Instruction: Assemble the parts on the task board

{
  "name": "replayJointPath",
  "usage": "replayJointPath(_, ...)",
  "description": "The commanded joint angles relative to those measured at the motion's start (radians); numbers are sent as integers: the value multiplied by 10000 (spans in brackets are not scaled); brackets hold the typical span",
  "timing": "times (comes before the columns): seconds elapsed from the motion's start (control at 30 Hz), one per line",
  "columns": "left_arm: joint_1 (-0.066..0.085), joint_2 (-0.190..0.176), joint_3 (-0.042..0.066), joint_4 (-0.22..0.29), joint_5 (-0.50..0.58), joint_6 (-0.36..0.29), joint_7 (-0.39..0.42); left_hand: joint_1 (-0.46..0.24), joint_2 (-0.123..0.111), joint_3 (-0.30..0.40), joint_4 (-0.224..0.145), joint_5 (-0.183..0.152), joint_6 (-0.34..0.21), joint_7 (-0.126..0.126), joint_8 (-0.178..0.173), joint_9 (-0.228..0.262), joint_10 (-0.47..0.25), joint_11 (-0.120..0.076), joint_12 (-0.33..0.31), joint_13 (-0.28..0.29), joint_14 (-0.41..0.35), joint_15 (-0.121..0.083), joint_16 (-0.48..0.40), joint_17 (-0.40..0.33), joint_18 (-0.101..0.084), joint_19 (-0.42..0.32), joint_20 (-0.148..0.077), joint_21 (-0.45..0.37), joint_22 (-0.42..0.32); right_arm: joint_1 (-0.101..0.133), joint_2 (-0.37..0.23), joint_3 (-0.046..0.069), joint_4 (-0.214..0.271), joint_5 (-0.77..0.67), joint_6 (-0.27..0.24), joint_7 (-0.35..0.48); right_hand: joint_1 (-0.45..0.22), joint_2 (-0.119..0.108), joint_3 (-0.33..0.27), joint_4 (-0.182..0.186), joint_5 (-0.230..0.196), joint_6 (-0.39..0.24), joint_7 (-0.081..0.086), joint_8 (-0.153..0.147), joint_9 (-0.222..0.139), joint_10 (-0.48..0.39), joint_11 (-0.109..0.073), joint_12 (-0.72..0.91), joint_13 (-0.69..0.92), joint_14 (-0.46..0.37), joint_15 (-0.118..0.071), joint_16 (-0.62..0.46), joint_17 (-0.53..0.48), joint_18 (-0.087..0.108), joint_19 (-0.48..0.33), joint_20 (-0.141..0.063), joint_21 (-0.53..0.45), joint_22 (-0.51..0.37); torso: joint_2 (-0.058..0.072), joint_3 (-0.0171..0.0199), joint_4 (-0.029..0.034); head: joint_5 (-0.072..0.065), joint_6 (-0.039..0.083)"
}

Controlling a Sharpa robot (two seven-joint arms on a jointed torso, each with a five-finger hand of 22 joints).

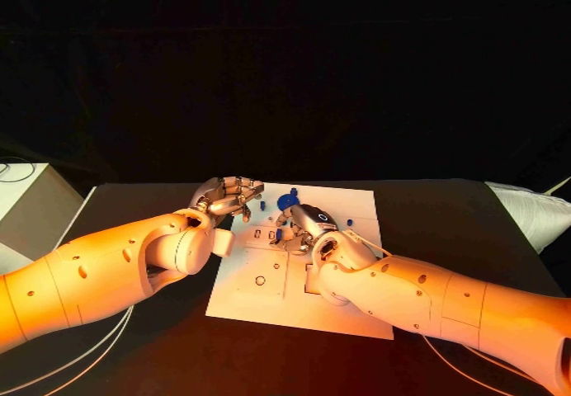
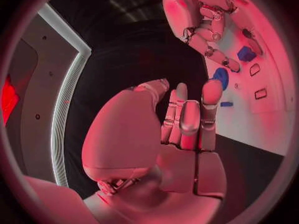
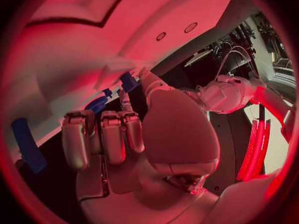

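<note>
My 2 hands: left hand [image 1: 228,196] hung spread, holding nothing; right hand [image 1: 307,224] curled over 1 task board [image 1: 268,297], grip unclear.

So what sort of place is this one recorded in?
Probably a robot lab test bench, not a home or a factory line: a black table against a dark backdrop, a white task board with black outlines and small blue parts, and loose cables trailing across the table.
</note>
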Motion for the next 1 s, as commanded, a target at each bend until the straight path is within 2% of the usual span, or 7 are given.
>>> replayJointPath(0.03, 12, 48, 9, -21, -221, 40, -145, -64, -41, 52, -4, 5, -51, 10, 95, -25, 59, -15, 89, 32, 165, 14, 142, 243, -161, 193, 5, 179, 315, -6, -95, -1, 143, -45, -425, 308, 208, 30, -308, 112, -62, -261, 71, -136, -56, 522, 135, -95, 2232, 1045, 126, 43, 2635, -90, 898, 132, -69, 2393, -19, 5, -4, 1, 30)
replayJointPath(0.2, 13, 123, 9, -188, -971, 20, -703, -185, -81, 7, -86, 17, 177, -123, 408, -3, 352, -159, 1265, 614, 685, -73, 667, 1438, -284, 495, -61, 732, 1231, 124, -512, 0, 721, 138, -914, 1232, 594, 116, -749, 450, -54, -487, 171, -294, -130, 496, 225, -107, 2211, 1045, 210, 43, 2635, -88, 895, 206, -78, 2392, -92, 19, -98, 63, 101)
replayJointPath(0.3, 19, 190, 11, -342, -1450, 92, -1127, -347, -113, -59, -80, -1, 244, -203, 576, 26, 501, -217, 2467, 1285, 1167, -136, 1061, 2404, -316, 551, -116, 941, 1496, 255, -796, 5, 1115, 347, -1031, 1862, 806, 209, -743, 503, -16, -468, 182, -301, -135, 463, 238, -129, 2187, 1045, 225, 43, 2635, -79, 883, 226, -121, 2377, -148, 37, -154, 124, 164)
replayJointPath(0.43, 79, 347, 13, -670, -2277, 484, -1935, -727, -121, -263, 137, 15, 287, -271, 647, 46, 2046, -273, 4437, 4006, 1770, -183, 1458, 3557, -507, 1180, -162, 1482, 2653, 458, -1328, 25, 1738, 725, -986, 2595, 938, 281, -713, 546, 112, -368, 167, -257, -120, 432, 229, -150, 2163, 1045, 224, 43, 2635, -67, 869, 236, -174, 2358, -262, 55, -219, 207, 196)
replayJointPath(0.67, 390, 657, 9, -1353, -4891, 1347, -3277, -1019, -60, -436, 253, 72, 662, -491, 619, 129, 3960, -482, 5932, 6843, 2461, -378, 1898, 5103, -934, 2548, -345, 2518, 5215, 798, -2713, 48, 2735, 2097, -882, 3597, 1073, 328, -626, 645, 684, -136, 96, -66, -67, -44, 163, -501, 1805, 1045, 166, 43, 2635, 69, 701, 203, -817, 2123, -532, 133, -402, 502, 173)
replayJointPath(0.8, 662, 833, 6, -1632, -6071, 2032, -4194, -1047, -115, -403, 277, 64, 768, -534, 561, 157, 4405, -528, 6195, 7499, 2461, -426, 1898, 5103, -1037, 2835, -393, 2720, 5797, 1012, -3655, 49, 3307, 3035, -1177, 4026, 1000, 429, -513, 852, 874, -12, 7, 253, 34, -653, 74, -982, 1310, 1045, 83, 43, 2635, 195, 533, 135, -1458, 1873, -652, 199, -506, 654, 35)
replayJointPath(1.0, 1077, 1353, -6, -2013, -7170, 3889, -6140, -1342, 15, -397, 330, 58, 748, -523, 441, 192, 4374, -520, 6123, 7401, 2461, -427, 1898, 5103, -1065, 2906, -404, 2783, 5954, 1274, -4774, 89, 3778, 4042, -1477, 4265, 865, 494, -319, 936, 1229, -121, -39, 501, 118, -987, 19, -1326, 927, 912, 17, -207, 2205, 367, 306, 66, -2408, 1477, -818, 326, -541, 766, -251)
